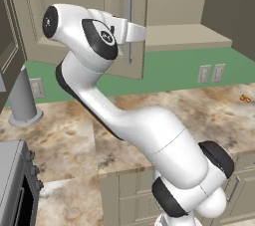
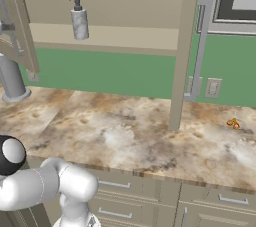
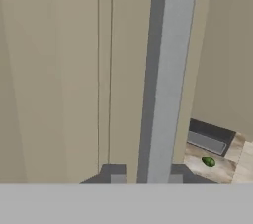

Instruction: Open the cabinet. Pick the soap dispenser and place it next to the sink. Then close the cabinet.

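Observation:
The cabinet (image 2: pixel 125 1) stands open, both doors swung out over the counter. On its shelf the soap dispenser (image 2: pixel 79 19) stands upright, a small pale grey bottle with a pump top, left of the middle. My gripper (image 1: pixel 130 35) is up at the left door (image 1: pixel 117 1), with its fingers on either side of that door's long silver handle (image 1: pixel 129 16). In the hand view the handle (image 3: pixel 165 70) runs up between the two fingertips (image 3: pixel 118 177), and the gripper (image 3: pixel 147 177) is still open around it. The dispenser stands well to the right of my hand.
The right door's edge (image 2: pixel 182 46) and its handle (image 2: pixel 200 46) hang out over the marble counter (image 2: pixel 125 131). A large grey flared-base post (image 1: pixel 22 98) stands at the counter's left. A small orange thing (image 2: pixel 232 123) lies at the right. Wall outlets (image 1: pixel 210 73) sit on the green backsplash.

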### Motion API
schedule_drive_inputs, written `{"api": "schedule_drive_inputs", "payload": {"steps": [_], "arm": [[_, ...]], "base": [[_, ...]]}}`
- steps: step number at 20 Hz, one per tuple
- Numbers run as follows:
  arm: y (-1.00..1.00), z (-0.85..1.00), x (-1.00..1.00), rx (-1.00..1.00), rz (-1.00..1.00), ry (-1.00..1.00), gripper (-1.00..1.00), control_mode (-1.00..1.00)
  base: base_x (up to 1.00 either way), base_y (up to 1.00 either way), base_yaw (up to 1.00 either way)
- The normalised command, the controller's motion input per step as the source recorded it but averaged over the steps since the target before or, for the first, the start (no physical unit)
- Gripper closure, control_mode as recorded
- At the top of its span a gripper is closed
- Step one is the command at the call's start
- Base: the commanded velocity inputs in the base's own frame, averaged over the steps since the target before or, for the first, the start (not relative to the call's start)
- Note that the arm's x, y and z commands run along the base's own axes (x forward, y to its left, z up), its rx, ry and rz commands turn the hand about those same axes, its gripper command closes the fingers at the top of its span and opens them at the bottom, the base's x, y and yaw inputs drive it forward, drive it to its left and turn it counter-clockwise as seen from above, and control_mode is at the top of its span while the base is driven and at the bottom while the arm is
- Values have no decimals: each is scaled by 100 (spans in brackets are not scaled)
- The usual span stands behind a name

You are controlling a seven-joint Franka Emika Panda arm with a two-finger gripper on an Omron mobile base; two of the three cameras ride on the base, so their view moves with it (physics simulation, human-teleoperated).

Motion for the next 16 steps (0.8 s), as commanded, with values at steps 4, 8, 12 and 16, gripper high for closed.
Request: {"api": "schedule_drive_inputs", "payload": {"steps": [4, 8, 12, 16], "arm": [[43, 3, -31, 5, -5, 0, 100, -100], [45, 2, -31, 6, 0, 0, 100, -100], [40, 0, -33, 7, 0, 0, 100, -100], [34, -5, -36, 9, 6, 0, -100, -100]], "base": [[0, 0, 0], [0, 0, 0], [0, 0, 0], [0, 0, 0]]}}
